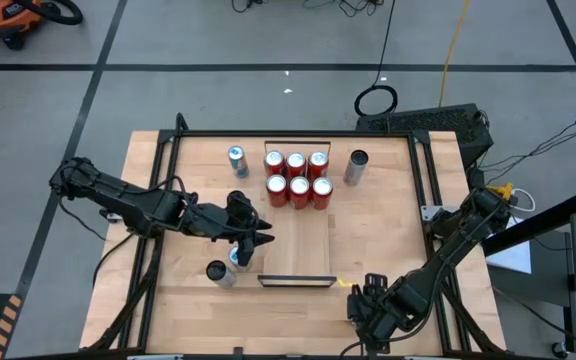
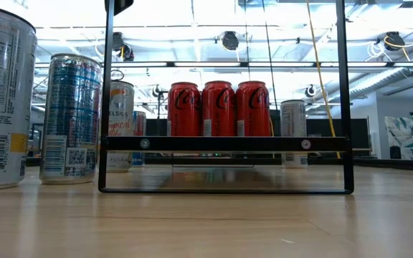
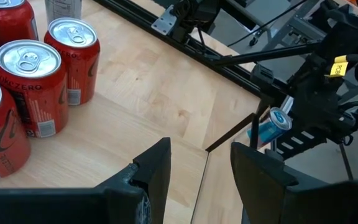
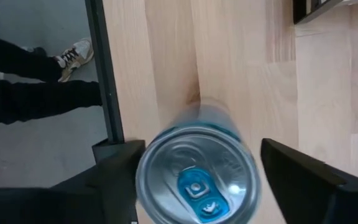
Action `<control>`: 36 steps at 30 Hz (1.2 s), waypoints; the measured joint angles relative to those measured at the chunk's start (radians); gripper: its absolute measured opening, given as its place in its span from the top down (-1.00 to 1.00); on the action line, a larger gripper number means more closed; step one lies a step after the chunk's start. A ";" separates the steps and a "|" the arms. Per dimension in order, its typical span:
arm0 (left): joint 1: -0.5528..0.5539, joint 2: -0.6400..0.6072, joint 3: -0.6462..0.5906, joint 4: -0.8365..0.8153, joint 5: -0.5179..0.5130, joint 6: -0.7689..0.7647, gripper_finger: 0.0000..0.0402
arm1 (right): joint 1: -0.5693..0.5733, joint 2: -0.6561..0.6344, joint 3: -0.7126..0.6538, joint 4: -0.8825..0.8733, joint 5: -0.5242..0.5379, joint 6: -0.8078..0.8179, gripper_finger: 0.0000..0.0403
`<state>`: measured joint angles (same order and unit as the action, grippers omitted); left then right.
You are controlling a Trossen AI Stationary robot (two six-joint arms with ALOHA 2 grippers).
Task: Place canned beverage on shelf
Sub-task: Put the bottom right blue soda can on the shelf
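Can: blue-tabbed can (image 4: pixel 196 177) seen top-on in the right wrist view, lower centre of that frame, above bare tabletop; in the left wrist view it shows small and tilted at centre right.
Grip: right gripper (image 1: pixel 368 298) at the lower right of centre in the high view, fingers flanking the can; one finger against its side, a sliver showing at the other, so judged still closing rather than clamped.
Shelf: shelf (image 1: pixel 303 240) running from upper centre to lower centre of the high view, near end just left of the right gripper.
Occupied part: six red cans (image 1: pixel 296 178) in two rows of three at the upper end; lower stretch bare.
Step in hand: closing on the can to carry it across to the bare stretch, by the look of it.
Doing it well: bring the can upright first; clear the dark end lip (image 2: pixel 224 143) before descending; set down just below the red rows without nudging them; release only once the base sits flat.
Left arm: left gripper (image 3: pixel 201 168) at centre left of the high view, beside the shelf's left edge, fingers apart, nothing between them.
Loose cans: two silver cans (image 1: pixel 220 272) under and beside the left gripper.
Beyond the table: a person's legs and shoe (image 4: pixel 73 53), upper left of the right wrist view.
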<state>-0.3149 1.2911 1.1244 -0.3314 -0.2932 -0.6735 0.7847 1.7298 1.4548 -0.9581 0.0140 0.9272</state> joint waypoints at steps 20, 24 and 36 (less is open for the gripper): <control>0.000 0.000 0.000 0.004 0.001 -0.002 0.16 | 0.000 -0.077 0.000 -0.007 0.005 -0.049 -0.04; 0.000 0.000 0.000 0.078 0.028 -0.002 0.16 | -0.007 -0.145 0.000 -0.007 -0.001 -0.050 -0.04; 0.000 0.000 0.000 0.322 0.061 0.081 0.16 | -0.112 -0.334 0.098 -0.034 0.008 -0.130 -0.03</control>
<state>-0.3145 1.2915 1.1244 -0.0095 -0.2325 -0.5923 0.6723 1.3961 1.5527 -0.9925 0.0221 0.7974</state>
